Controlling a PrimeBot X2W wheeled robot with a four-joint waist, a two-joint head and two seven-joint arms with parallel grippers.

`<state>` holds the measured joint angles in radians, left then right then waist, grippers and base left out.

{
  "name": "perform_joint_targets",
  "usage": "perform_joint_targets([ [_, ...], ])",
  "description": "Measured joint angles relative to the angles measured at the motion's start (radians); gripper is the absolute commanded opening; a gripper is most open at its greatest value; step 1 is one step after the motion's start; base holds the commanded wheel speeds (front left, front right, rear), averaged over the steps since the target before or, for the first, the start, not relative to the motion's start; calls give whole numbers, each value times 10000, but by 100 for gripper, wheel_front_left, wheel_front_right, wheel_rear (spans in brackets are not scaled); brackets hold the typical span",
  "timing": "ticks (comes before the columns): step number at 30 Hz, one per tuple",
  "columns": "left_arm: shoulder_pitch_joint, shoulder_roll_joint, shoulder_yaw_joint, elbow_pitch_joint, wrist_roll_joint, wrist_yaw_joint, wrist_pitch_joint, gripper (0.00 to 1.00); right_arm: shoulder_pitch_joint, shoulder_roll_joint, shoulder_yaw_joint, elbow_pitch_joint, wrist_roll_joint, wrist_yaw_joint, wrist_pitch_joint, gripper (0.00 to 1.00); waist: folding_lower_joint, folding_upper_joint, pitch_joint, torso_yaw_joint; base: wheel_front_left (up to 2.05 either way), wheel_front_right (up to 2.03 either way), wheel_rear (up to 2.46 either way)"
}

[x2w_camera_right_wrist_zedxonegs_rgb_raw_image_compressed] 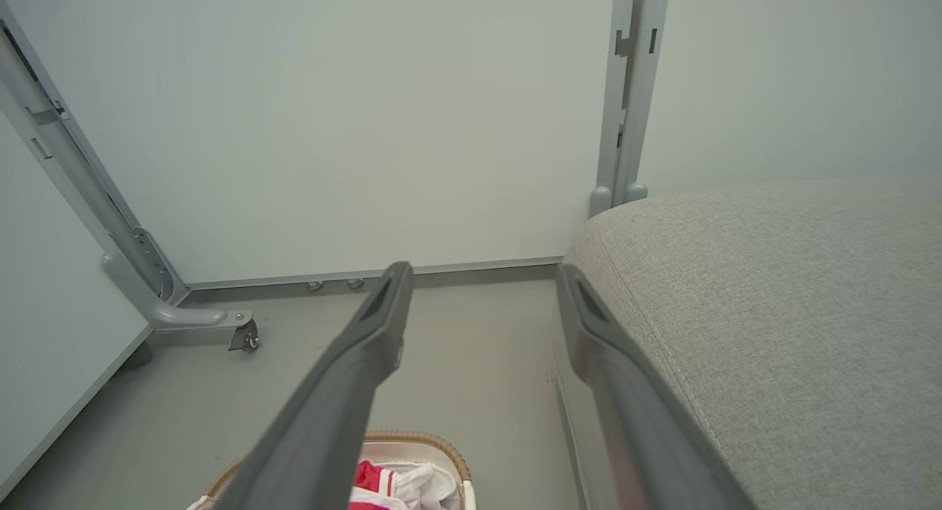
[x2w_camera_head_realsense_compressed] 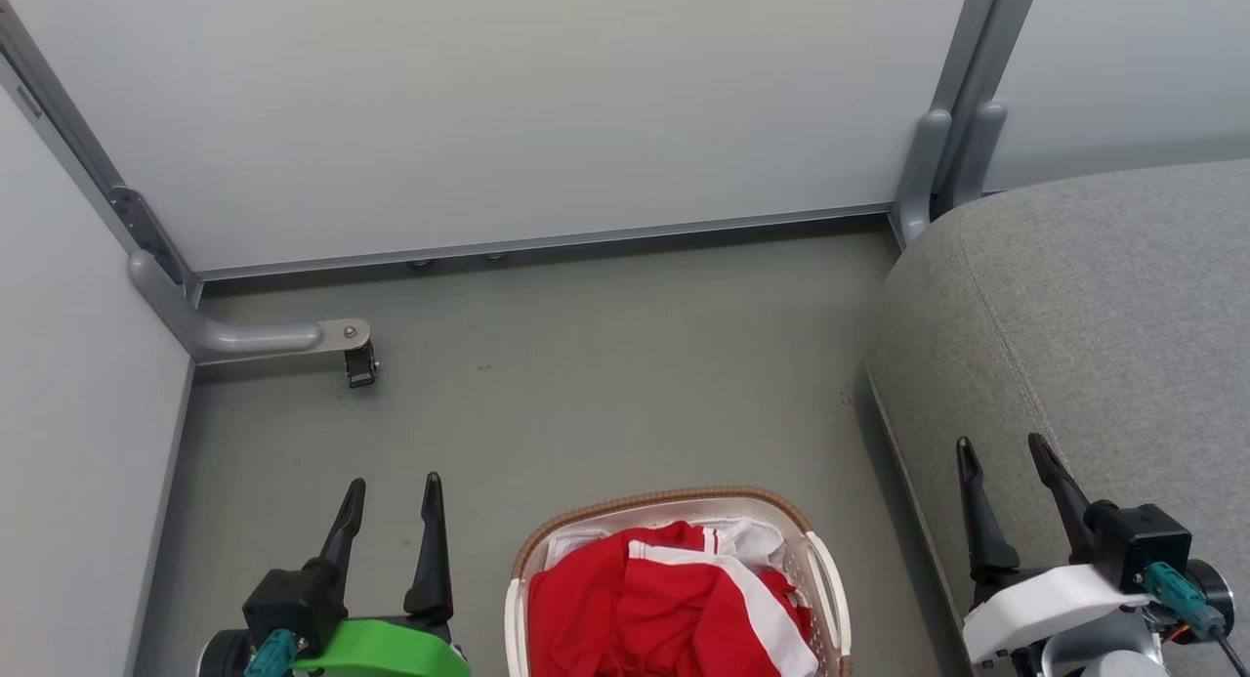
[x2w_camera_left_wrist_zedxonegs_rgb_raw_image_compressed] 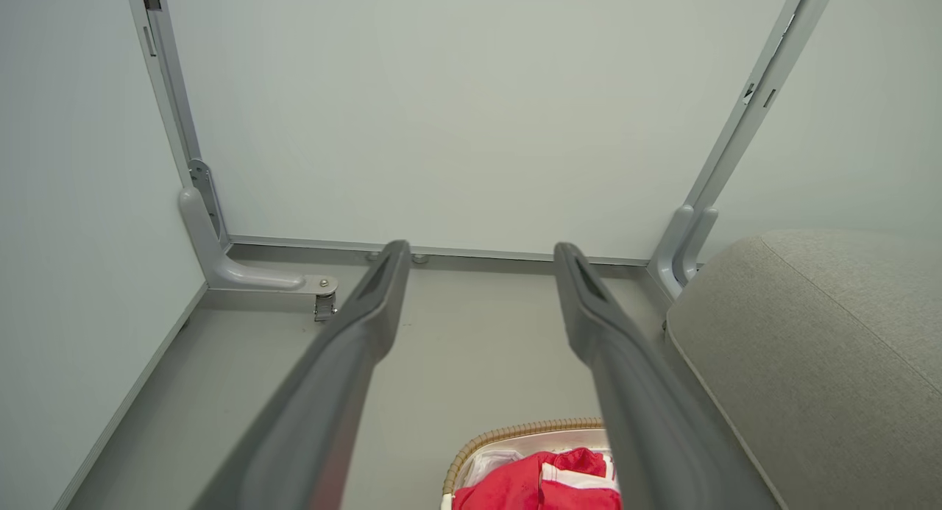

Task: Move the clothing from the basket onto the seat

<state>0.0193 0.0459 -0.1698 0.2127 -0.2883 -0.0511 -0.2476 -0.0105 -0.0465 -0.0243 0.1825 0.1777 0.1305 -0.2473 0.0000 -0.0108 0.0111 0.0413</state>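
Observation:
Red clothing (x2w_camera_head_realsense_compressed: 645, 609) with white bands lies bunched inside the white basket (x2w_camera_head_realsense_compressed: 830, 579), which stands on the floor at the bottom centre of the head view; its brown rim shows in the left wrist view too (x2w_camera_left_wrist_zedxonegs_rgb_raw_image_compressed: 515, 430). The grey sofa seat (x2w_camera_head_realsense_compressed: 1104, 316) fills the right side. My left gripper (x2w_camera_head_realsense_compressed: 393, 496) hangs open left of the basket, nothing between its fingers. My right gripper (x2w_camera_head_realsense_compressed: 1003, 450) is open over the sofa's front edge, right of the basket. The clothing (x2w_camera_left_wrist_zedxonegs_rgb_raw_image_compressed: 537, 480) also peeks up at the bottom of the left wrist view, and a bit of it (x2w_camera_right_wrist_zedxonegs_rgb_raw_image_compressed: 372, 477) in the right wrist view.
Pale partition panels (x2w_camera_head_realsense_compressed: 488, 101) wall in the back and left. A grey support foot with a small caster (x2w_camera_head_realsense_compressed: 359, 364) juts onto the floor at the left. A grey post (x2w_camera_head_realsense_compressed: 937, 159) stands beside the sofa's back corner. Grey floor (x2w_camera_head_realsense_compressed: 605, 364) stretches beyond the basket.

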Motion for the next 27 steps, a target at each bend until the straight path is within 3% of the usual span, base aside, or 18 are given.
perform_joint_targets([
  [9, 86, 6, -107, 165, 433, 0, -150, 100, 52, -8, 102, -4, -550, 0, -144, 100, -1, 0, -40, 3, 0, 0, 0],
  [27, 86, 8, -125, 263, 385, 69, -163, 100, 55, -8, 167, -94, -531, 0, -144, 100, -1, 0, 8, -15, 0, 0, 0],
])
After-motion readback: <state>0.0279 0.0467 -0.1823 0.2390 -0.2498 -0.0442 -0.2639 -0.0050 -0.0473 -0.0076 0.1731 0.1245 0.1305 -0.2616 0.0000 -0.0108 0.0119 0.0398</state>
